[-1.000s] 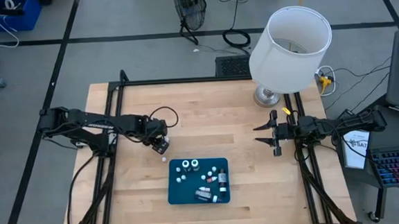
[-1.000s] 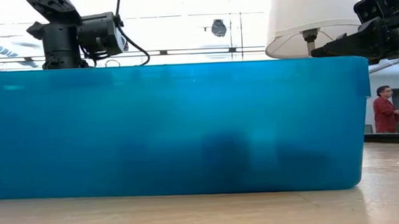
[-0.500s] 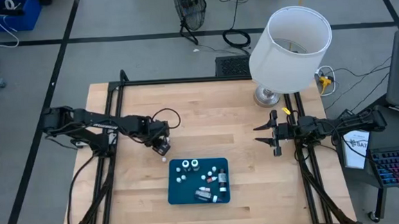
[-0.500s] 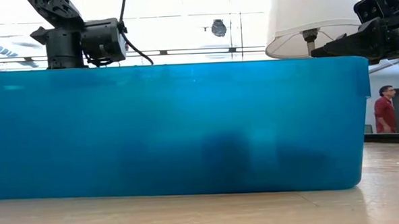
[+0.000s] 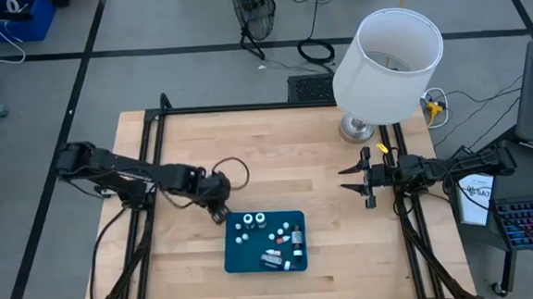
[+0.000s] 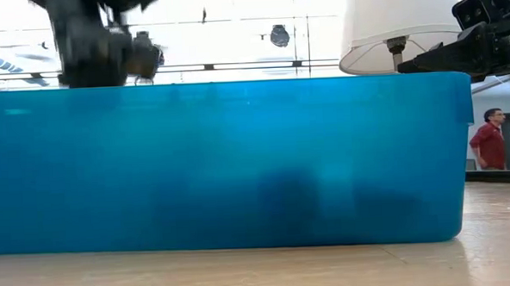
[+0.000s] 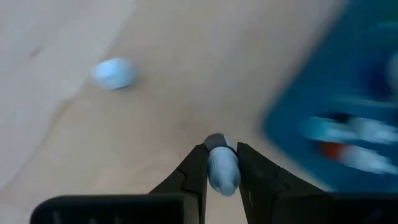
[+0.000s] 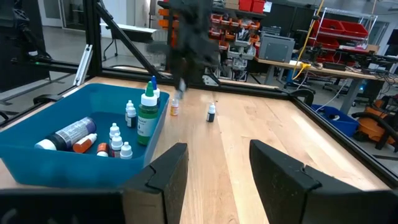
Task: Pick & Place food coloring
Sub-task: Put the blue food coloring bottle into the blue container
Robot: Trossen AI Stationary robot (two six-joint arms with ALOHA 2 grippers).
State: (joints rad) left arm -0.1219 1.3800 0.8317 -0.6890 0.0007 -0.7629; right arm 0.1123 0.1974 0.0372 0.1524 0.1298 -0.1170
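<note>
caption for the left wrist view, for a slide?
Left pincer shut on a small pale bottle above the wooden table, the blue tray close by and another bottle loose.

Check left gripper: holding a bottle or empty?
Holding one. In the left wrist view the left gripper is shut on a small pale bottle, beside the blue tray.

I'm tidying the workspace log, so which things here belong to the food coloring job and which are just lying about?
Part of the job:
- food coloring bottles in the blue tray
- small bottle gripped by the left gripper
- stray bottles on the table

Just about:
- lamp
- right gripper, waiting open at the table's right edge
- person in the background
</note>
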